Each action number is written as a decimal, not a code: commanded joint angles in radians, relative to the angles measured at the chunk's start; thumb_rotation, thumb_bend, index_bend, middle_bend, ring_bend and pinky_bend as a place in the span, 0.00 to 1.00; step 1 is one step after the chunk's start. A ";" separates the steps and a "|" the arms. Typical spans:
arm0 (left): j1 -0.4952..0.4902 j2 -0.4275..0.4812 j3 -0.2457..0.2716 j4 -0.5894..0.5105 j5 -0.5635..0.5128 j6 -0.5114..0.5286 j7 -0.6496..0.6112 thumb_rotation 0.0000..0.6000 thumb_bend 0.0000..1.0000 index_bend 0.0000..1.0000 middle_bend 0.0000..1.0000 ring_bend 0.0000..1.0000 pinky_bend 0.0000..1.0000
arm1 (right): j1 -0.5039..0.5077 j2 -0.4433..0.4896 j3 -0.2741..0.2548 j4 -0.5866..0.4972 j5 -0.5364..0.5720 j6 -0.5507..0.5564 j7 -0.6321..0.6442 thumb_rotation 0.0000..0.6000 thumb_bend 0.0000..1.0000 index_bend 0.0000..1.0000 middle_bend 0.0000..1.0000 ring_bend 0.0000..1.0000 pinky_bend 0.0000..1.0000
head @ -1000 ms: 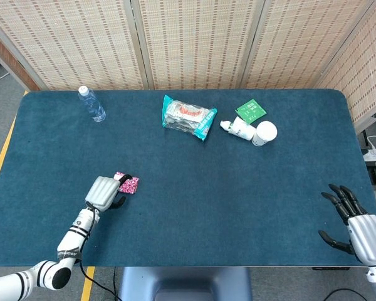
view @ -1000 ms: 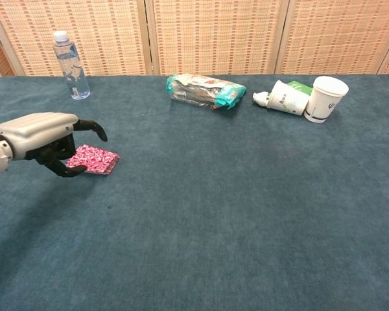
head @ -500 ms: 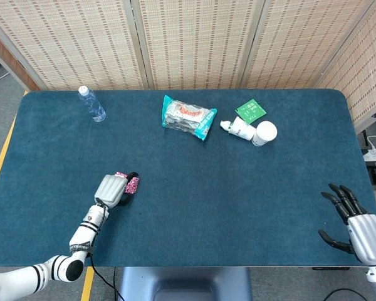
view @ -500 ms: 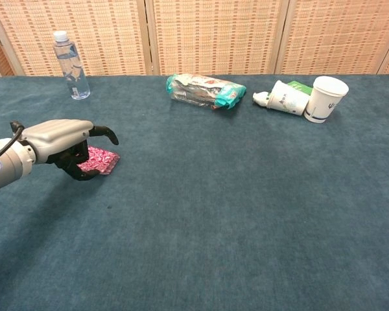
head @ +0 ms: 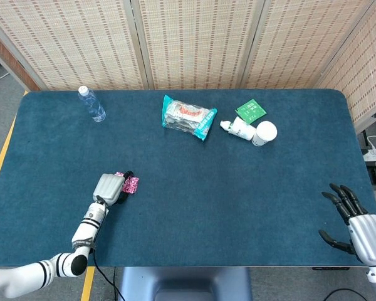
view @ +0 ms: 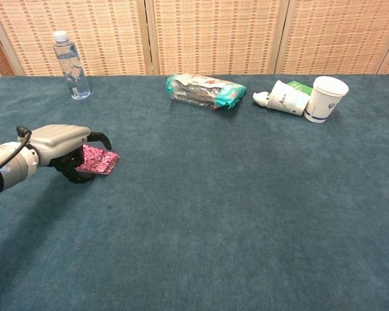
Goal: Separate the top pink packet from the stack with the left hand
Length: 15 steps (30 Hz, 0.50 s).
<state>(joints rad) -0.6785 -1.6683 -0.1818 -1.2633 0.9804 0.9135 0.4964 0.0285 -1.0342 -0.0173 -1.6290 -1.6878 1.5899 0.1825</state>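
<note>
Blue felt covers the table [head: 194, 207], with woven screens behind it. I have my left hand [view: 59, 142] down on the stack of pink packets [view: 98, 160], which sits toward the front left of the table, well in front of the water bottle [view: 70, 65]. In the chest view the fingers [view: 98, 137] curl over the far side of the stack and the thumb looks tucked under its edge, but I cannot tell whether I have the top packet pinched or am only resting on it. The packets look slightly tilted, near edge lifted; I see no gap between the top one and those below, so I judge the separation not done. What is left is to get a sure hold on the top packet alone and draw it clear.

Room is good. Right of the stack the felt runs open all the way across; the snack bag [head: 187, 117], tube [head: 237, 129], paper cup [head: 265, 132] and green sachet [head: 250, 110] lie far beyond it by the screens. The table's front edge is the nearest limit, so I would move the packet rightward. My right hand [head: 351, 222] hovers at the far corner from the stack, fingers spread, holding nothing.
</note>
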 commanded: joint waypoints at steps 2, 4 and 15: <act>0.002 0.021 0.007 -0.026 -0.007 0.008 0.009 1.00 0.36 0.21 1.00 1.00 1.00 | 0.001 -0.001 0.001 -0.001 0.002 -0.003 -0.003 1.00 0.12 0.17 0.06 0.00 0.39; 0.000 0.028 0.009 -0.033 -0.010 0.009 0.013 1.00 0.36 0.21 1.00 1.00 1.00 | 0.001 -0.001 -0.001 -0.001 0.001 -0.004 -0.006 1.00 0.12 0.16 0.06 0.00 0.39; -0.017 0.011 0.017 0.010 -0.020 0.019 0.028 1.00 0.37 0.21 1.00 1.00 1.00 | 0.002 -0.001 -0.001 -0.003 0.002 -0.009 -0.011 1.00 0.12 0.16 0.06 0.00 0.39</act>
<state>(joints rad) -0.6932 -1.6547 -0.1655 -1.2566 0.9590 0.9302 0.5234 0.0310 -1.0349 -0.0187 -1.6317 -1.6859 1.5805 0.1719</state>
